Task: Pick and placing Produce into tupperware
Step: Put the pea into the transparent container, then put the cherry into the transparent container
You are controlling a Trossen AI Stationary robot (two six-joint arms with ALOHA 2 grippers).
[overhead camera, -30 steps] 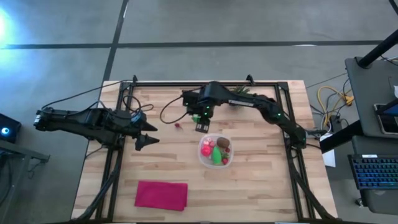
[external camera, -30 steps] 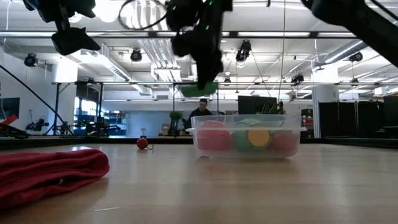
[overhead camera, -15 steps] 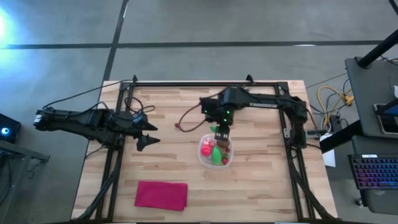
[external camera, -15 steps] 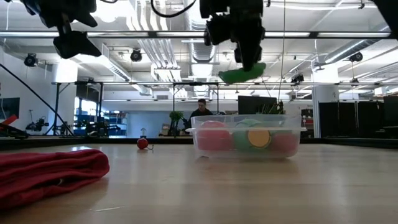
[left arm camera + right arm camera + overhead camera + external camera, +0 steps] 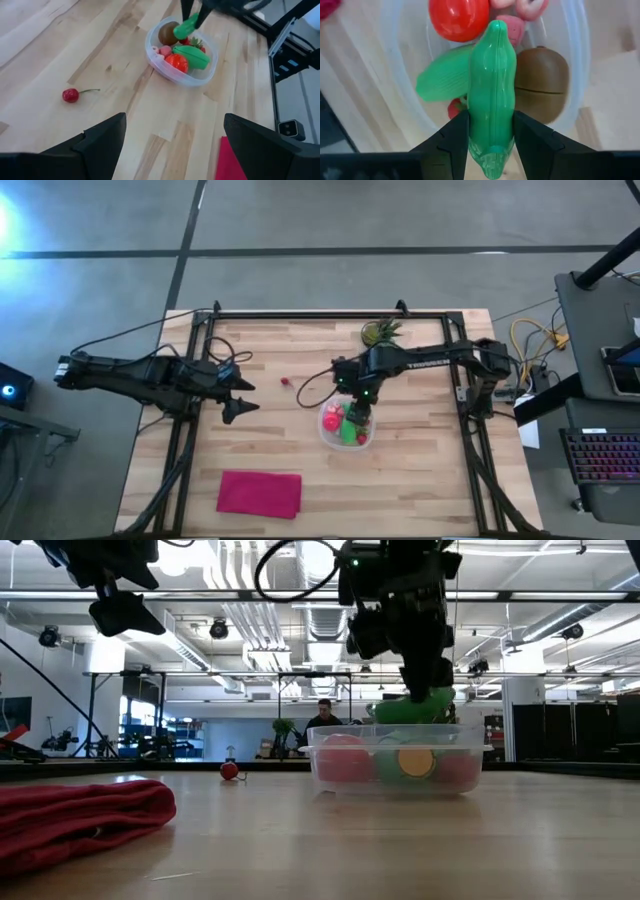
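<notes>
My right gripper hangs over the clear tupperware, shut on a smooth green pod-shaped piece. Under it in the tupperware lie a ribbed green piece, a red one, pink ones and a brown round one. A small red cherry rests on the wood to the container's far left. My left gripper hovers open above the table's left side, well clear of the tupperware. My right gripper pinches the green pod between its two fingers near one end, the fingers lying across its length and coming from above. The pod is lifted clear, its free end reaching out level with the container's rim.
A magenta folded cloth lies near the table's near-left corner. A potted green plant stands by the far edge. Black frame rails run along the table's far, left and right sides. Bare wood lies between the tupperware and the cloth.
My right gripper has carried the green pod from the table's far middle toward the near edge and down over the tupperware, from well above the rim to just at it. The potted plant, earlier hidden by the arm, now shows.
</notes>
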